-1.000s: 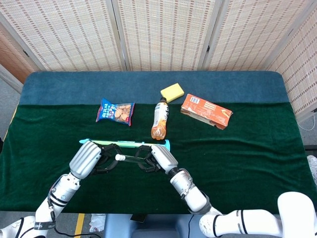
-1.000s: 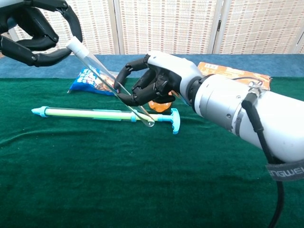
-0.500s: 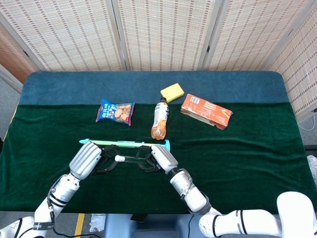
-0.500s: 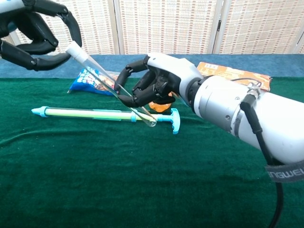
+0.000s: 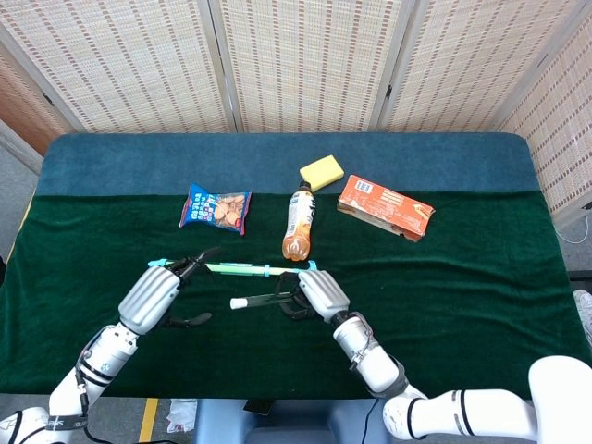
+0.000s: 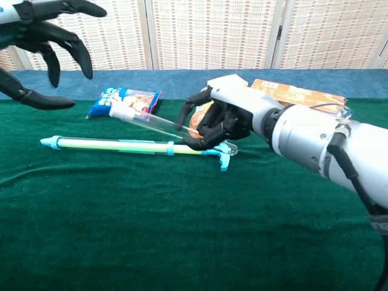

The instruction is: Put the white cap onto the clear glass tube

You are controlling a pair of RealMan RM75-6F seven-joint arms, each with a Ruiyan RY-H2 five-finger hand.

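The clear glass tube (image 6: 151, 122) carries the white cap (image 6: 116, 111) on its left end. My right hand (image 6: 213, 121) grips the tube's right part and holds it nearly level above the green cloth. In the head view the tube (image 5: 264, 300) and cap (image 5: 239, 302) stick out to the left of the right hand (image 5: 310, 293). My left hand (image 6: 42, 42) hovers apart from the cap with its fingers spread and nothing in it; the head view shows this left hand (image 5: 162, 291) to the left of the cap.
A long green and blue syringe-like tool (image 5: 236, 268) lies on the cloth just behind the hands. Farther back are a blue snack bag (image 5: 215, 208), an orange drink bottle (image 5: 298, 223), a yellow sponge (image 5: 321, 172) and an orange box (image 5: 385, 207).
My left hand has let go of the cap end, opened and drawn back to the left. My right hand has shifted right and lowered the capped tube toward level.
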